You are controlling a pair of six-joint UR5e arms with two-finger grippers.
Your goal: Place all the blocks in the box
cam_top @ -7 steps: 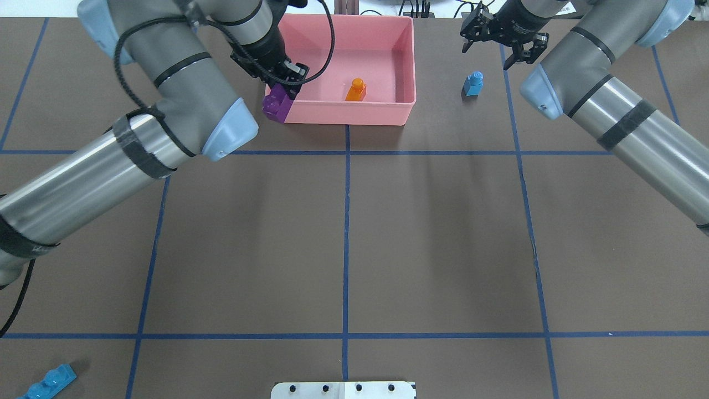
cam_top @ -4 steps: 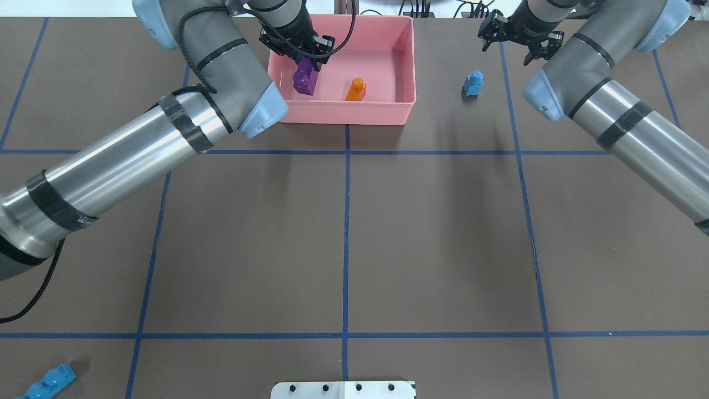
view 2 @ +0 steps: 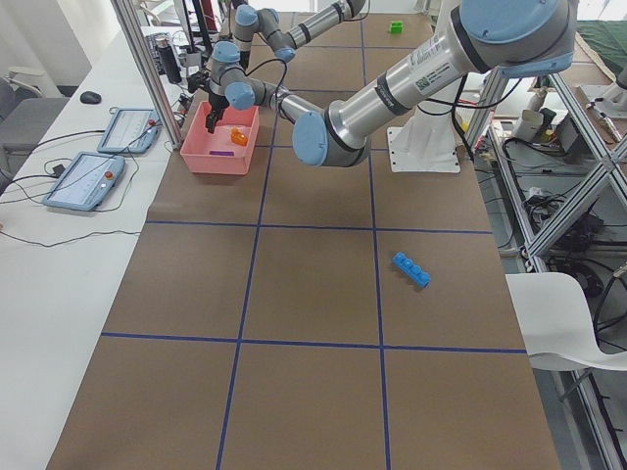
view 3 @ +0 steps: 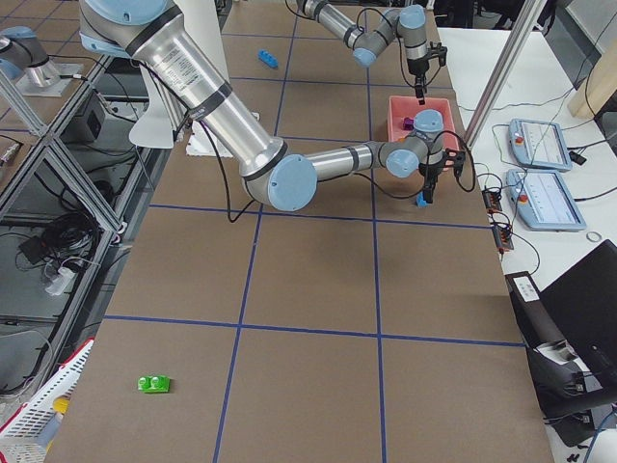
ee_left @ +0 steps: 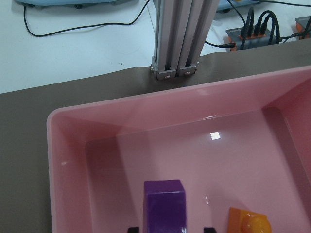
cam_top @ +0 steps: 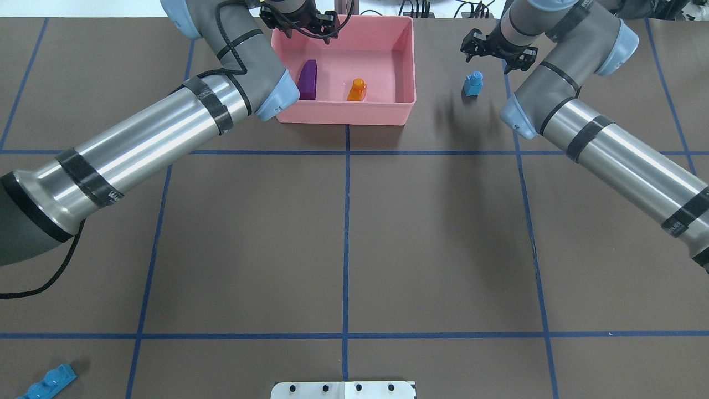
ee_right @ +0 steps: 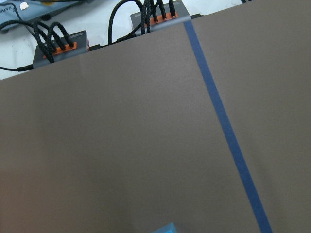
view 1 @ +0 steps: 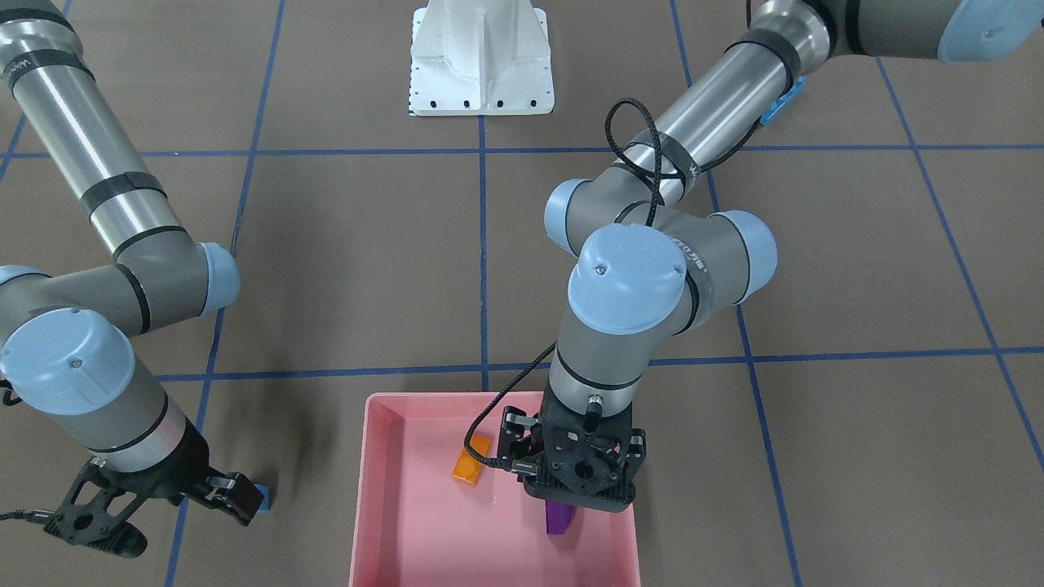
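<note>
Two bricks now lie in the shallow pink plastic tray (cam_top: 354,113): the purple sloped wedge (cam_top: 308,79), just released by the left gripper (cam_top: 302,30), whose jaws stand apart, joins the orange brick (cam_top: 356,90). Three bricks remain outside. The right gripper (cam_top: 496,58), jaws apart, hovers near the small blue one-stud brick (cam_top: 473,84).

Clipped, covered bricks
Purple wedge (ee_left: 164,206), orange brick (ee_left: 250,222) and small blue brick (ee_right: 163,228) run off wrist views at 6 o'clock; left arm (view 1: 710,102) hides most of long blue brick (view 1: 781,104) in front view.

Pink box (cam_top: 343,113), purple wedge (cam_top: 308,79), orange brick (cam_top: 356,90)
</note>
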